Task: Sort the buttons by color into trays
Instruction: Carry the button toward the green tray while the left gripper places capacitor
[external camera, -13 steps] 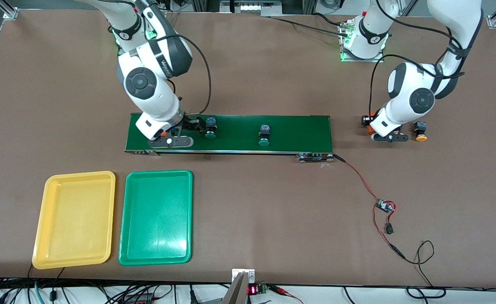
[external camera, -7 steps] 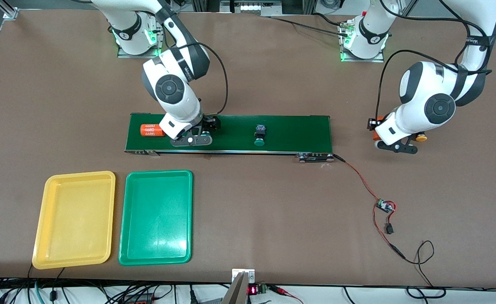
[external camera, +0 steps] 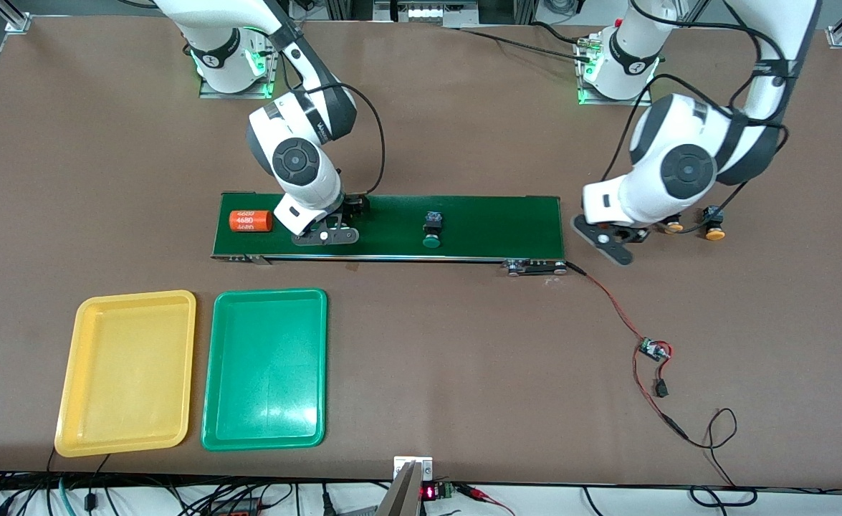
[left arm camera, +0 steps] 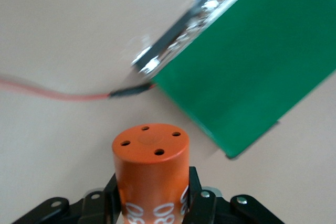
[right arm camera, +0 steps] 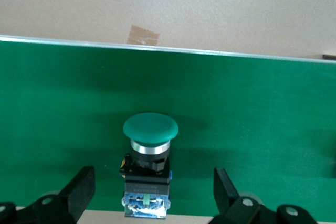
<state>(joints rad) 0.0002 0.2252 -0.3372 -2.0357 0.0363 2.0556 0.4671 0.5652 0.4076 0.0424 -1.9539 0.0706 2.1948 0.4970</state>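
1. Right gripper [external camera: 324,235] is low over the conveyor belt [external camera: 492,218] toward the right arm's end of the table. Its fingers [right arm camera: 79,190] are spread wide apart. In the right wrist view a green-capped button [right arm camera: 150,129] lies on the belt between them, touching neither finger. The gripper hides this button in the front view.
2. At the right arm's end of the table, nearer to the front camera than the belt, lies the yellow tray [external camera: 127,373].
3. Just beside it, toward the left arm's end, lies the green tray [external camera: 264,369], its long edge running alongside the yellow tray's without touching it.
4. On the belt's end nearest the right arm lies an orange cylinder [external camera: 250,221] on its side, with white numbers printed on it, close to the right gripper.
5. Around the middle of the belt lies a second green-capped button [external camera: 431,233], its cap toward the front camera, well apart from both grippers.
6. Left gripper [external camera: 610,244] hangs over the bare table just off the belt's end nearest the left arm. Its fingers are clamped on a second orange cylinder [left arm camera: 149,166], which stands upright in the grip in the left wrist view.
7. Past that gripper toward the left arm's end, one orange-capped button [external camera: 673,227] sits on the table, partly hidden by the arm. The other orange-capped button [external camera: 713,231] lies just beside it.
8. A red cable [external camera: 607,297] runs from the belt's end to a small circuit board [external camera: 653,350] on the table, nearer the front camera.
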